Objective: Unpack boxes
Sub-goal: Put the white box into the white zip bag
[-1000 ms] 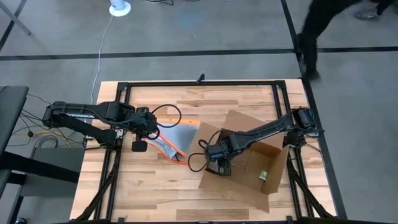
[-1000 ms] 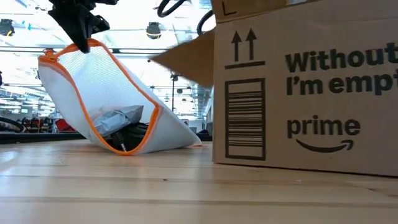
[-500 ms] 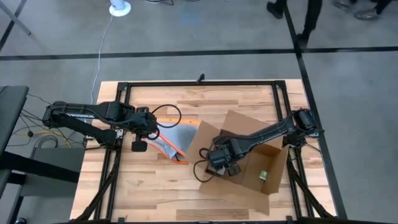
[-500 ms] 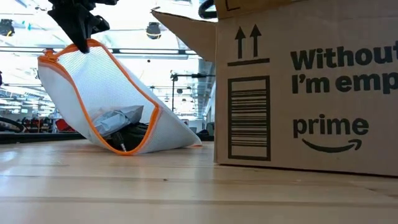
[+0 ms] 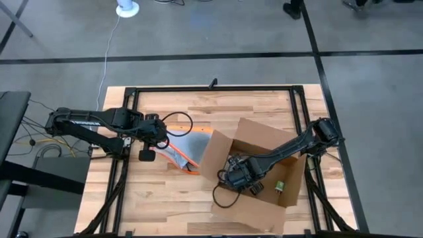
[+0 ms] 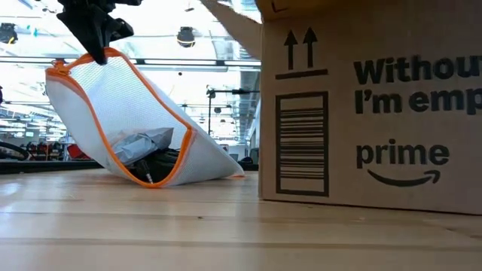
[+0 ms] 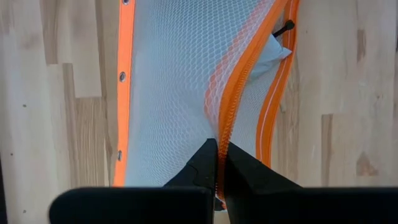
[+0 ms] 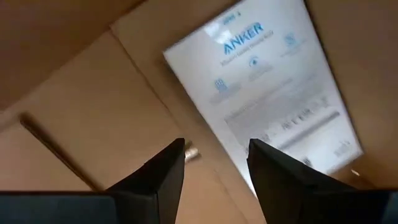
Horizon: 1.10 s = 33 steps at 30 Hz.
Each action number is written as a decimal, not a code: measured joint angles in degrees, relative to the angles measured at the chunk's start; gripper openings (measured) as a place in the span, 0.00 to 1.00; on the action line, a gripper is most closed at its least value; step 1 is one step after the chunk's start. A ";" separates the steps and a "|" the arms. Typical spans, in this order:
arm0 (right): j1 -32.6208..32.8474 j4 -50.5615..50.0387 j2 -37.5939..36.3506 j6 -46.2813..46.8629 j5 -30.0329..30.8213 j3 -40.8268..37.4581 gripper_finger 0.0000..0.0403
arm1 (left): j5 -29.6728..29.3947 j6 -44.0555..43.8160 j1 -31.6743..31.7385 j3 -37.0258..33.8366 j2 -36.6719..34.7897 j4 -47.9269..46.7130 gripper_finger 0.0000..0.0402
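Observation:
The brown cardboard box [image 5: 261, 173] stands open on the table's right half; its printed side with barcode fills the right half of the low view [image 6: 369, 113]. My right gripper [image 5: 242, 177] reaches down into it, fingers open [image 8: 214, 158] over a white printed packet [image 8: 267, 81] on the box floor. A small item [image 5: 279, 187] also lies inside. Left of the box, a clear mesh pouch with orange edges [image 6: 128, 128] stands tilted with its lower edge on the table, and my left gripper [image 6: 94, 34] is shut on its top. My left gripper pinches the pouch's orange zipper edge [image 7: 225, 134] between its two fingers, at the pouch's upper corner [image 6: 105, 56]. The fingers point down from above. The pouch hangs slanted below them, its mesh spread out and its bottom edge [image 6: 162, 181] on the table.
The pouch holds a grey packet [image 6: 143, 143] and a black cable [image 6: 162, 162]. The box's flaps [image 5: 215, 153] stand open around my right arm. Black frame rails [image 5: 211, 88] border the table. Bare wood lies along the near edge [image 5: 165, 205].
My right gripper has gone toward the table's near edge and lower into the box. The box's left flap has swung up and out, and the box has slid slightly to the right in the low view. My left gripper and the pouch have kept still.

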 joint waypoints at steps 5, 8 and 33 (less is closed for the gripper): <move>-0.34 4.96 -0.07 -1.79 2.40 -4.43 0.40 | 0.00 0.79 0.02 0.00 0.00 0.82 0.00; -1.04 9.21 -0.15 -1.82 3.58 -6.58 0.40 | 0.00 0.79 0.02 0.00 0.00 1.76 0.00; -3.30 4.99 -2.92 6.52 4.42 -4.36 0.00 | -0.02 0.57 0.02 0.00 0.00 2.88 0.00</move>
